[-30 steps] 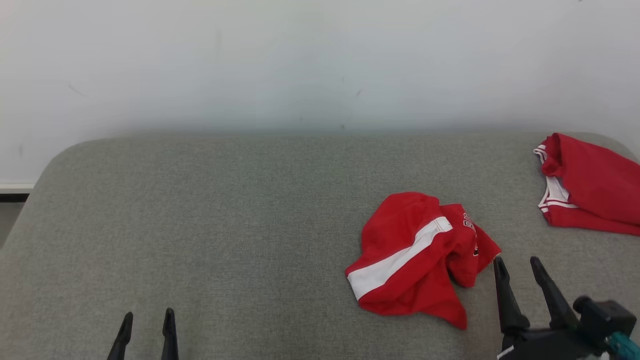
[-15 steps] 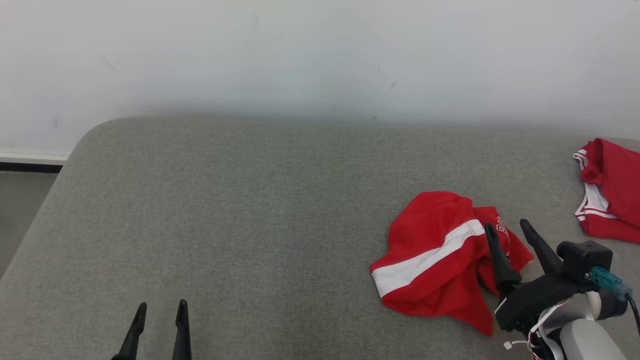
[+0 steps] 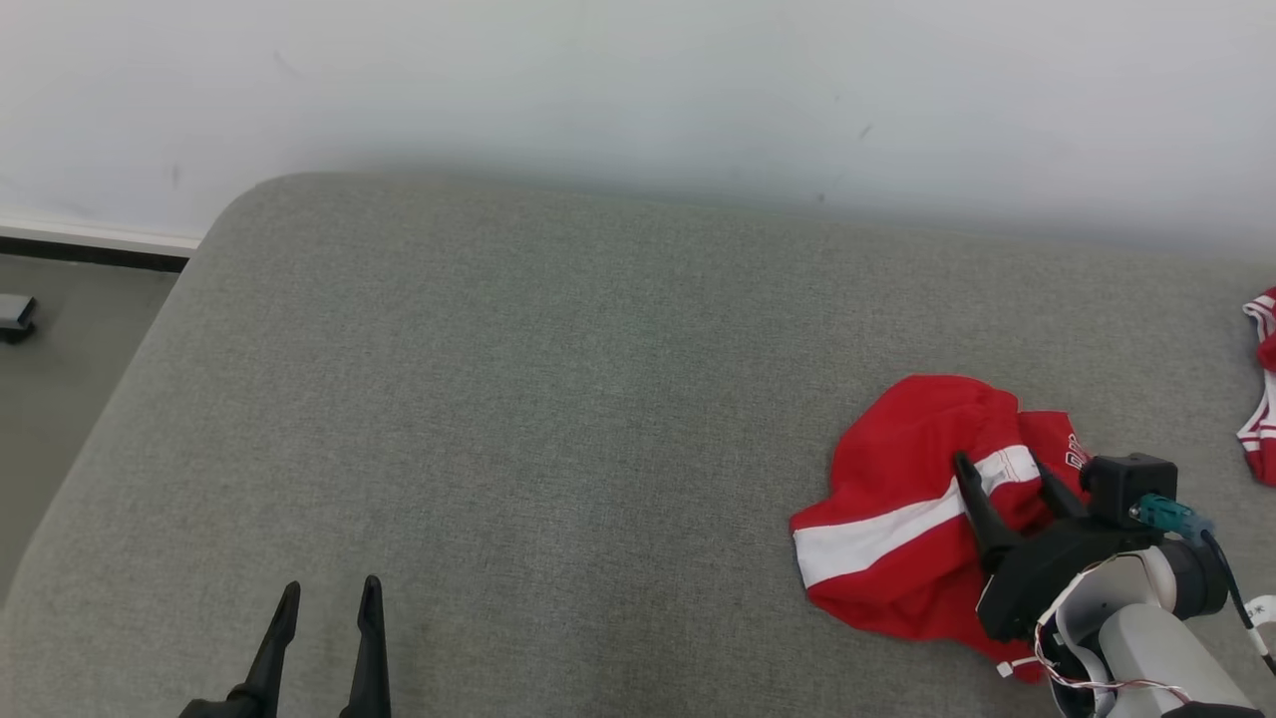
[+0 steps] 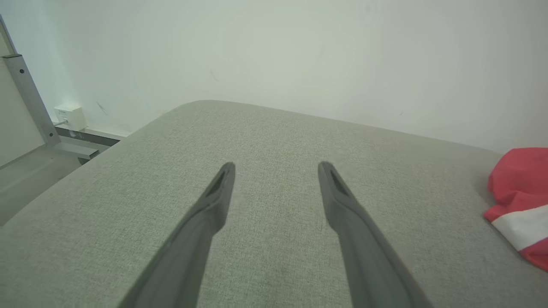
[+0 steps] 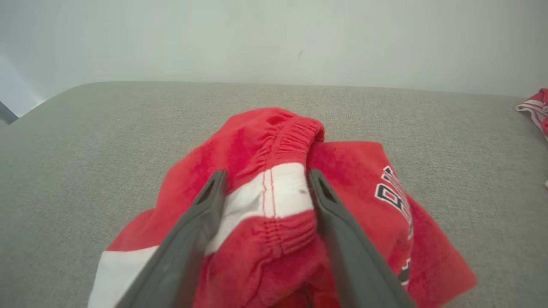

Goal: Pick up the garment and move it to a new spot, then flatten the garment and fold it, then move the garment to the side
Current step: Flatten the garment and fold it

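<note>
Right gripper, a second ago just short of the crumpled red garment, now stands over it in the head view, fingers wide apart astride the white stripe, nothing gripped; the garment lies low and right on the grey cushion, with the left gripper at lower left, spread and empty, and a second red garment at the right edge. Left wrist view: left gripper parted over bare cushion, garment well off to the right. Right wrist view: fingers lie over the fabric, white stripe and gathered waistband between them, jaws not closed.
</note>
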### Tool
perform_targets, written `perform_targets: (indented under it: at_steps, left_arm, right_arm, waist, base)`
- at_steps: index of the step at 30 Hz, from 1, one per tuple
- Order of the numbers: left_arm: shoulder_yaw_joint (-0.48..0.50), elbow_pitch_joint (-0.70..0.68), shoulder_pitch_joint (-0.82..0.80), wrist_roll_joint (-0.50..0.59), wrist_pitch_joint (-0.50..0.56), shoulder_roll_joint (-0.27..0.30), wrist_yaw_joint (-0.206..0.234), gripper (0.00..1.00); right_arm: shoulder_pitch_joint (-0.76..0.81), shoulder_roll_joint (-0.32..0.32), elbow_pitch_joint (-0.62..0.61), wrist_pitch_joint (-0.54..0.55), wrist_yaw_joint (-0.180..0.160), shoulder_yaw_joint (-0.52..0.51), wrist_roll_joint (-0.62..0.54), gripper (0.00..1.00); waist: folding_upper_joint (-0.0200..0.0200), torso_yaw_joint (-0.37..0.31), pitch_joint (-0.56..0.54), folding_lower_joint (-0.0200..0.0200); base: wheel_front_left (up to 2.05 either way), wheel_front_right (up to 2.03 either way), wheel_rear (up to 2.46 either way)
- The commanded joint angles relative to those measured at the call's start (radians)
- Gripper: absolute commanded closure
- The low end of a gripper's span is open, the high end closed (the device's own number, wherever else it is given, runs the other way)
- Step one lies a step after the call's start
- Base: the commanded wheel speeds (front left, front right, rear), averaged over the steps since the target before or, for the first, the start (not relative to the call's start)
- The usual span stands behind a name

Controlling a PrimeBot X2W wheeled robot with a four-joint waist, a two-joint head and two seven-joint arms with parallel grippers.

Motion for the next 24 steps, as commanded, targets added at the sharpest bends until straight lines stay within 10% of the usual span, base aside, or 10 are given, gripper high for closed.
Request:
perform_targets:
  at_steps: [1,24]
  left_arm:
    - [0.005,0.003,-0.011,0.007,-0.003,-0.004,-0.002,0.00]
    - [0.008,0.004,0.040,0.021,-0.003,-0.016,-0.009,0.00]
  right_arm:
    - [-0.016,-0.008,0.010,-0.008,-0.002,0.006,0.012,1.00]
    - [-0.062,-0.235,-0.120,-0.051,-0.002,-0.095,0.097,1.00]
  waist:
    - [-0.0001,0.004,0.002,-0.0002]
    - [-0.0001,-0.083,-0.064,-0.0002]
  base:
    - [0.00,0.00,0.00]
    - [0.00,0.00,0.00]
